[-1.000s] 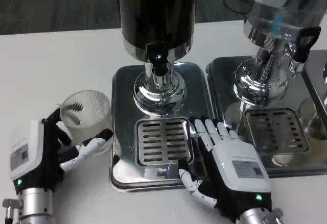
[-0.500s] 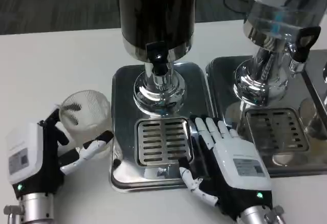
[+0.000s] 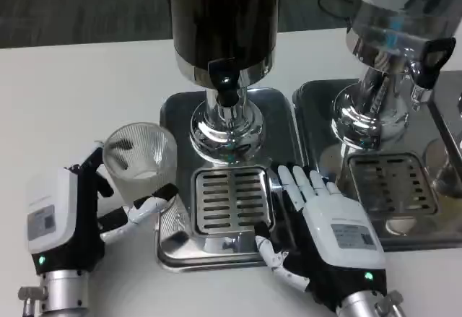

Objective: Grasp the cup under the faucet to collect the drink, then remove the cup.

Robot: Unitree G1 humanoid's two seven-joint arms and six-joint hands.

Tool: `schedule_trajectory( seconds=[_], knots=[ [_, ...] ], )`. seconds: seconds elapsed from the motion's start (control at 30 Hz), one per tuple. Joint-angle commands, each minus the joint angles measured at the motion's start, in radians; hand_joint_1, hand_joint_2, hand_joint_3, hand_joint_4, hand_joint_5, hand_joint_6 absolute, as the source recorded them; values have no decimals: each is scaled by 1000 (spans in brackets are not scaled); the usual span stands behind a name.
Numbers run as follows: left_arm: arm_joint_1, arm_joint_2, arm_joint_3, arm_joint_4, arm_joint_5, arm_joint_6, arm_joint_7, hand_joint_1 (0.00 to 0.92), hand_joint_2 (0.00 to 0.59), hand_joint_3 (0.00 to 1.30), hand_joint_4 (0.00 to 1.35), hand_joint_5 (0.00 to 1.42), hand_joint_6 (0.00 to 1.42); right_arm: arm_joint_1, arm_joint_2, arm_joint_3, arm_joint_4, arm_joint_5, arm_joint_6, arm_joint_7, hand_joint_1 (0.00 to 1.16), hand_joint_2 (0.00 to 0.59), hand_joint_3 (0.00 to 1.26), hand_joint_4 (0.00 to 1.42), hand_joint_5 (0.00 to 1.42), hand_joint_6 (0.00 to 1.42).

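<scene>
A clear ribbed cup (image 3: 140,159) stands upright at the left edge of the steel drip tray (image 3: 229,248), held by my left hand (image 3: 68,219), whose fingers wrap its lower part. The black faucet (image 3: 224,86) of the dark drink dispenser (image 3: 224,14) juts out above the slotted grate (image 3: 231,200), to the right of the cup. My right hand (image 3: 326,234) lies flat on the tray's right side beside the grate, fingers spread, holding nothing.
A second dispenser (image 3: 393,35) with a black tap stands on its own steel tray (image 3: 317,107) at the right, close to my right hand. White table (image 3: 79,93) extends to the left and behind the cup.
My left hand has carried the cup to the right, up to the drip tray's left edge. The right hand stays in place.
</scene>
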Motion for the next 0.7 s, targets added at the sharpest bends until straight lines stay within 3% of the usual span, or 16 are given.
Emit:
schedule_trajectory(
  seconds=[0.03, 0.7],
  knots=[
    [2, 8, 7, -41, -1, -37, 29, 427, 90, 532, 663, 913, 1020, 1, 0, -3, -14, -9, 6, -10, 263, 433, 15, 0, 0, 37],
    [-80, -31, -107, -44, 91, -36, -57, 422, 81, 540, 663, 916, 1019, 72, 22, -22, -74, -10, 61, -59, 286, 425, 13, 0, 0, 12]
  ],
)
